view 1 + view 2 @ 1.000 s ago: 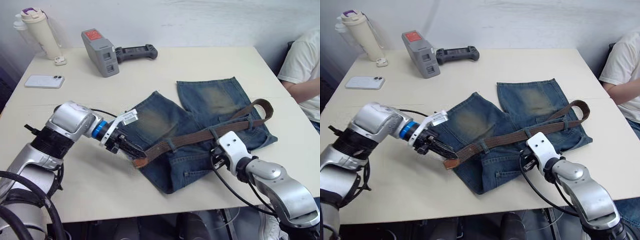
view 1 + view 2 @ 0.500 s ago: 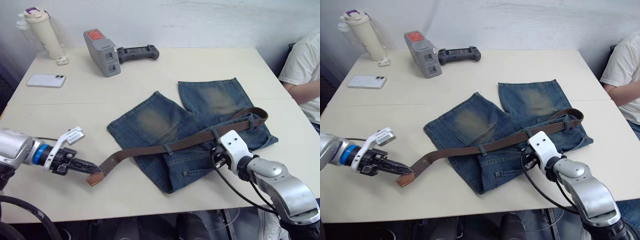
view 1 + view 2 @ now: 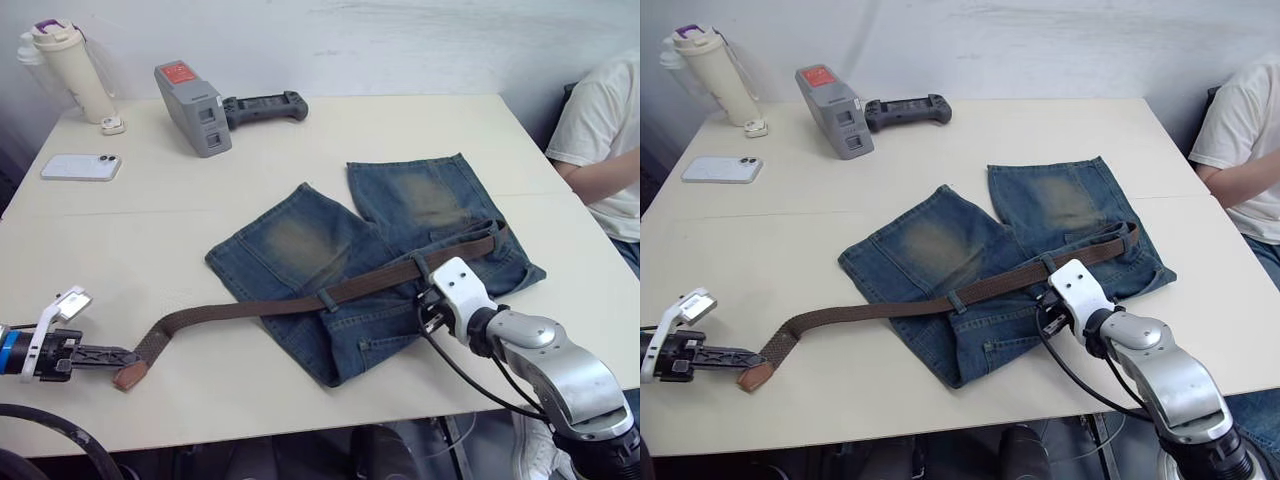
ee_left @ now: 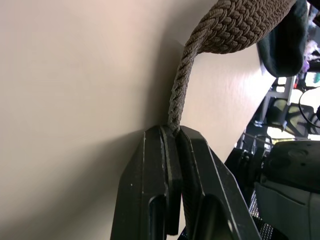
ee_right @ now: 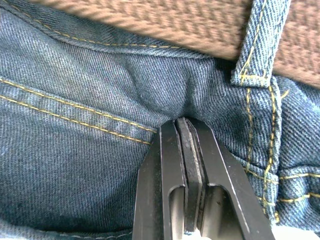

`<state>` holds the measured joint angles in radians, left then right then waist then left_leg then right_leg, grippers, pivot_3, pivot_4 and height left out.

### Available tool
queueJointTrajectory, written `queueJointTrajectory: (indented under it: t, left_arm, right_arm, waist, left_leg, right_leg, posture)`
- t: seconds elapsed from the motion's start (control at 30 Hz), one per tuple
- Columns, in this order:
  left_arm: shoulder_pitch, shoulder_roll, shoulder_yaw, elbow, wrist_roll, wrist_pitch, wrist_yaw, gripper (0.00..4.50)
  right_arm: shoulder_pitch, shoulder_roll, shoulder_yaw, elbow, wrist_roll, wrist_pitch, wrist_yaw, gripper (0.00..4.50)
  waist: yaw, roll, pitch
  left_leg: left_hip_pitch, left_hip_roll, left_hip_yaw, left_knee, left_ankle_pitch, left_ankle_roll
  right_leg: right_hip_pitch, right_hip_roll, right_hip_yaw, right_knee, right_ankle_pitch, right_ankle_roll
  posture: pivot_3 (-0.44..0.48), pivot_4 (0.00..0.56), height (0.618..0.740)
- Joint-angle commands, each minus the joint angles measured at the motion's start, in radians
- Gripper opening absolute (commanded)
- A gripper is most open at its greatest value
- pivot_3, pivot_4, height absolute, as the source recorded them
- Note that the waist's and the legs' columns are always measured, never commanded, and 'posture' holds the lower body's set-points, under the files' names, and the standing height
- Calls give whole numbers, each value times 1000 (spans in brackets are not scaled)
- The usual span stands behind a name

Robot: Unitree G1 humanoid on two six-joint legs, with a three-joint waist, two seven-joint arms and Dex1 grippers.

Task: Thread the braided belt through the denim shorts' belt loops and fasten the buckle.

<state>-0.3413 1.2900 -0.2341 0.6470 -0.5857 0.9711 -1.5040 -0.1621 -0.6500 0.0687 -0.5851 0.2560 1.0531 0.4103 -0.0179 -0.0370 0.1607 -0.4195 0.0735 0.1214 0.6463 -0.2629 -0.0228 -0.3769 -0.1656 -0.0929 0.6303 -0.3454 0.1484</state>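
The denim shorts (image 3: 340,250) lie flat in the middle of the table. The braided belt (image 3: 250,308) runs through three belt loops (image 3: 326,298) on the waistband and trails far to the left. My left gripper (image 3: 118,356) is shut on the belt just behind its tan tip (image 3: 130,376), near the front left table edge; the left wrist view shows the strap (image 4: 176,100) pinched between the fingers. My right gripper (image 3: 428,318) is shut on a pucker of denim (image 5: 185,112) just below a belt loop (image 5: 255,45). The buckle is hidden at the belt's right end.
At the back left stand a cream bottle (image 3: 65,70), a grey device with a black handle (image 3: 195,95), a small white object (image 3: 112,126) and a phone (image 3: 80,167). A person in a white shirt (image 3: 600,140) sits at the right table edge.
My left gripper has dragged the belt tip far left toward the front left corner. The belt slid through the loops and its curl at the right end has shrunk. The right gripper stayed.
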Motion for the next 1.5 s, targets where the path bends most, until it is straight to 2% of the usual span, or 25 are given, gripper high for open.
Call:
queueJointTrajectory:
  t: [0.03,0.13,0.33,0.37,0.43,0.53,0.57,0.67,0.83,0.97,1.03,1.2,1.3,1.33,1.37,1.43,1.47,1.5]
  left_arm:
    - [11,6,-14,109,92,-41,-98,67]
    - [-11,-5,-14,155,106,-57,-94,67]
    - [-16,0,-20,197,101,-94,-110,2317]
    - [-19,-1,-15,201,95,-97,-110,2469]
    - [-23,8,-2,183,48,-94,-110,3175]
    - [-83,6,94,133,-93,-54,-110,4328]
    - [-83,14,105,87,-139,-46,-110,4455]
    - [-55,31,96,-29,-225,-68,-110,4455]
    - [-99,-14,120,-312,-300,-98,-110,4455]
    - [-263,-142,105,-594,-326,17,26,4455]
    - [-324,-200,79,-664,-325,97,81,4455]
    - [-385,-314,35,-809,-299,144,153,4455]
    - [-512,-482,-104,-810,-48,-117,219,4500]
    - [-534,-511,-132,-803,3,-172,218,4500]
    - [-550,-539,-154,-787,48,-237,209,4500]
    - [-574,-578,-204,-748,144,-352,191,4500]
    - [-589,-609,-227,-707,204,-438,196,4500]
    - [-606,-637,-245,-653,261,-517,203,4500]
  right_arm:
    - [26,3,13,55,-11,30,-8,0]
    - [26,5,13,53,-11,31,-10,0]
    - [23,7,14,51,-6,28,-5,0]
    - [22,8,12,50,-4,28,-3,0]
    - [19,10,10,45,4,23,7,0]
    - [12,6,-1,9,43,3,54,0]
    - [11,8,-11,-11,64,5,70,0]
    - [6,-5,-27,-61,108,-9,123,0]
    - [-29,-40,-105,-162,209,34,179,0]
    - [-71,-76,-234,-239,340,127,222,0]
    - [-86,-88,-297,-258,414,183,237,0]
    - [-105,-124,-416,-282,577,303,253,0]
    - [-16,-237,-549,-310,608,372,273,960]
    - [2,-260,-575,-314,611,379,269,1546]
    - [18,-278,-616,-317,626,394,274,1902]
    - [44,-304,-682,-320,646,414,276,2908]
    - [65,-325,-713,-327,652,424,281,3482]
    - [80,-339,-733,-334,656,432,282,3864]
  waist:
    - [-1,4,-2]
    - [-4,8,-4]
    - [-4,14,-8]
    - [-4,17,-10]
    - [-4,22,-13]
    - [0,19,-11]
    - [3,16,-10]
    - [6,7,-6]
    - [8,6,3]
    - [22,6,6]
    - [29,6,6]
    - [22,8,8]
    - [44,8,10]
    - [50,8,10]
    - [51,8,10]
    - [53,8,10]
    - [48,8,10]
    - [47,8,10]
  left_leg:
    - [0,0,0,0,0,0]
    - [1,0,0,-1,0,0]
    - [8,3,4,-2,-2,-1]
    - [9,3,4,-2,-3,0]
    - [13,5,5,-3,-5,-1]
    - [13,7,5,-3,-4,-4]
    - [13,8,4,-3,-4,-5]
    - [12,10,3,-3,-4,-7]
    - [9,10,4,-1,-5,-10]
    - [8,10,4,1,-5,-10]
    - [7,10,4,2,-5,-10]
    - [8,10,4,1,-5,-11]
    - [7,10,3,2,-5,-11]
    - [6,10,3,3,-5,-11]
    - [6,10,3,4,-5,-11]
    - [5,9,3,5,-5,-10]
    - [4,9,3,5,-5,-10]
    - [5,10,3,4,-5,-10]
  right_leg:
    - [0,0,0,0,0,0]
    - [0,0,-2,2,-1,-1]
    - [2,0,-6,5,-2,-4]
    - [2,0,-6,5,-2,-4]
    - [2,0,-6,8,-5,-9]
    - [1,1,-8,15,-9,-12]
    - [1,3,-9,16,-9,-13]
    - [1,4,-10,16,-10,-14]
    - [0,4,-10,14,-10,-14]
    - [0,5,-10,14,-10,-14]
    - [0,5,-11,13,-9,-13]
    - [0,6,-10,13,-9,-13]
    - [0,6,-10,12,-9,-13]
    - [1,6,-10,11,-9,-13]
    - [1,6,-10,10,-8,-12]
    - [1,6,-10,7,-7,-11]
    - [1,6,-10,7,-7,-11]
    - [1,6,-10,7,-7,-11]
  posture:
    - [0,150,740]
    - [0,150,740]
    - [0,150,740]
    - [0,150,740]
    - [0,150,740]
    - [0,150,740]
    - [0,150,740]
    - [0,150,740]
    - [0,150,740]
    - [0,150,740]
    - [0,150,740]
    - [0,150,740]
    - [0,150,740]
    - [0,150,740]
    - [0,150,740]
    - [0,150,740]
    - [0,150,740]
    - [0,150,740]
